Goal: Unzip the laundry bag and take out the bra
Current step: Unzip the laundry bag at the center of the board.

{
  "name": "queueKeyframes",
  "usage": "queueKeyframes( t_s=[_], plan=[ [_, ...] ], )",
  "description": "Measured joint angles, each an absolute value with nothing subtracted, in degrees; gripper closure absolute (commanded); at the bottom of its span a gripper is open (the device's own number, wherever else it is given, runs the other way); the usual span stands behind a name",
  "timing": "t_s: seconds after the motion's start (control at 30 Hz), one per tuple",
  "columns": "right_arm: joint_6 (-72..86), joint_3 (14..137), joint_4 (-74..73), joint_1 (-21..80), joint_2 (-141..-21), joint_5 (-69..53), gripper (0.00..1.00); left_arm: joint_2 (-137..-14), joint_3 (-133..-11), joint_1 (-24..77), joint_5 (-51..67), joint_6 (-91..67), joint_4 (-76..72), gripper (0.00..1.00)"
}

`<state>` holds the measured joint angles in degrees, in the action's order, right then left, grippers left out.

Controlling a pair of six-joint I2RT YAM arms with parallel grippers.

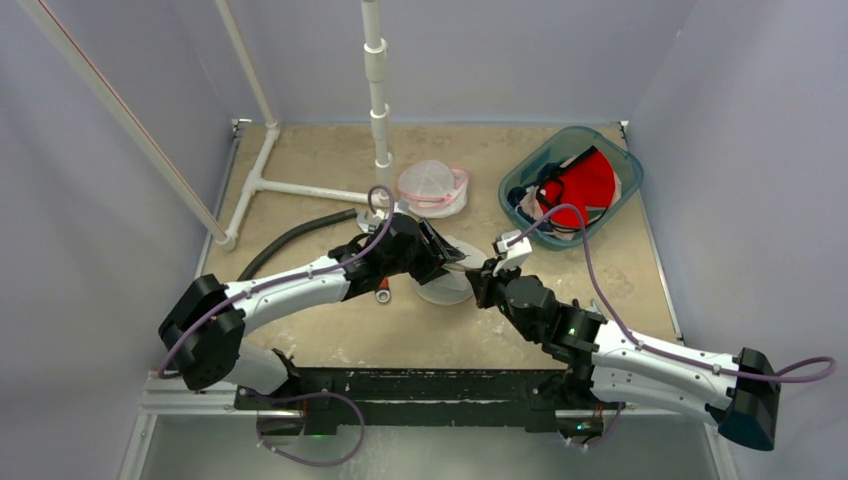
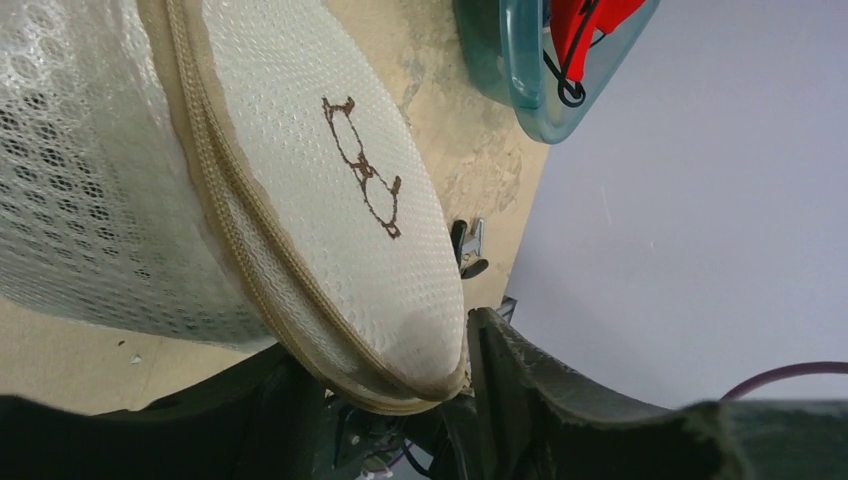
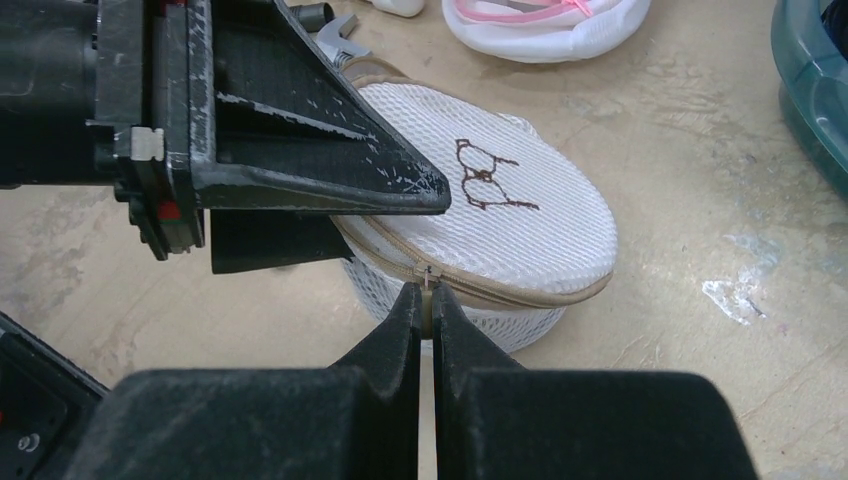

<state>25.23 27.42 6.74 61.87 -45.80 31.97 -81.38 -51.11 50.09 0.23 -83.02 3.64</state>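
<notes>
The laundry bag [image 1: 447, 287] is a round white mesh pouch with a beige zipper round its rim and a brown bra outline stitched on its lid [image 3: 490, 185]. It lies on the table between the two arms. My left gripper [image 1: 445, 258] straddles the bag's near rim [image 2: 385, 345], one finger [image 3: 330, 150] on the lid and the other under the rim, closing on it. My right gripper [image 3: 427, 292] is shut on the zipper pull [image 3: 428, 279] at the bag's front edge. The bra is hidden inside the bag.
A second mesh bag with pink trim [image 1: 432, 187] lies behind. A teal bin [image 1: 622, 175] holding red cloth stands at the back right. A white pipe frame [image 1: 378, 100] and a black hose [image 1: 290, 240] occupy the back left.
</notes>
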Motion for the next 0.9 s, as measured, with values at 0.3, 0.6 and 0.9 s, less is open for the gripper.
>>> queueKeyframes(
  t_s=[0.3, 0.6, 0.9],
  plan=[
    [24.1, 27.4, 6.8, 61.9, -45.6, 31.0, 1.00, -82.5, -51.1, 49.1, -0.3, -82.9, 2.0, 1.00],
    [23.5, 27.4, 8.1, 61.9, -44.5, 30.0, 1.00, -77.7, -49.6, 40.8, 7.8, -78.7, 0.4, 1.00],
    [23.8, 27.4, 8.4, 61.9, -44.4, 31.1, 1.00, -75.8, -48.9, 33.9, 20.1, -70.3, -0.2, 1.00]
  ],
)
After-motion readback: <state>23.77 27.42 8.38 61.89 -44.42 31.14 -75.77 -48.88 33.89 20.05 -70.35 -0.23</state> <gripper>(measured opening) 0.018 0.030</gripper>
